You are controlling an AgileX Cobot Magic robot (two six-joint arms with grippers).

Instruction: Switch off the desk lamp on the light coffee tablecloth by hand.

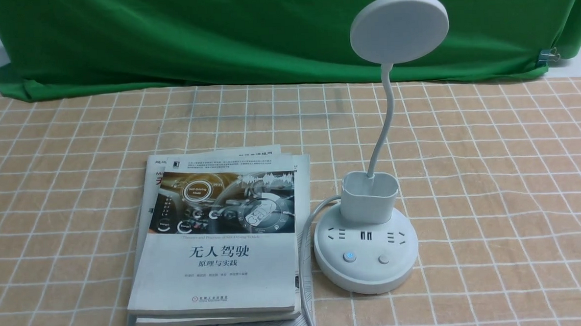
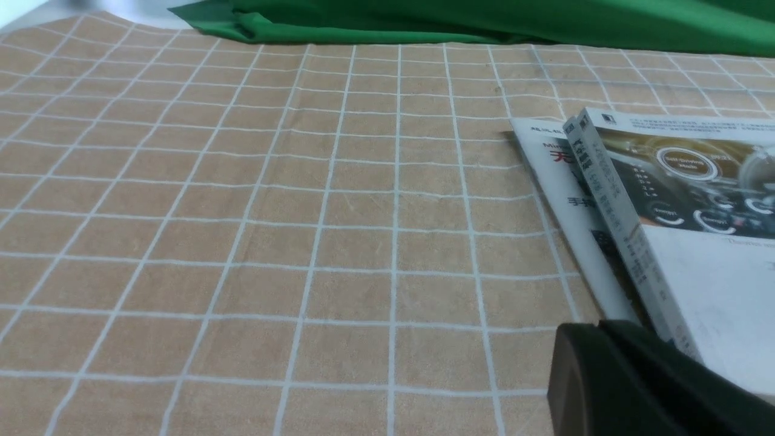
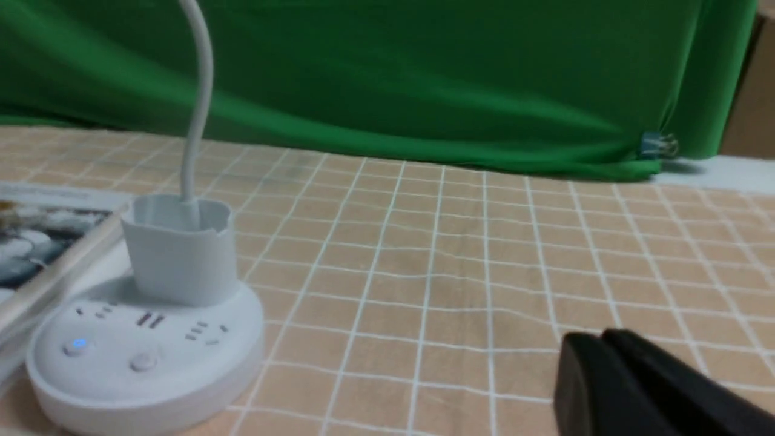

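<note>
The white desk lamp stands on the light coffee tablecloth (image 1: 492, 174), right of centre. Its disc head (image 1: 399, 28) is raised on a bendy neck above the cup holder (image 1: 369, 198) and round socket base (image 1: 367, 272). The base's left button (image 1: 349, 257) glows blue and the right button (image 1: 383, 259) is unlit. In the right wrist view the base (image 3: 145, 387) lies well away from my right gripper (image 3: 602, 339), whose fingers are pressed together, empty, over bare cloth. My left gripper (image 2: 599, 330) is shut and empty beside the books.
A stack of books (image 1: 220, 234) lies left of the lamp and also shows in the left wrist view (image 2: 684, 212). The lamp's white cable (image 1: 304, 260) runs between books and base. A green backdrop cloth (image 1: 216, 34) closes the far side, with a binder clip (image 1: 550, 53).
</note>
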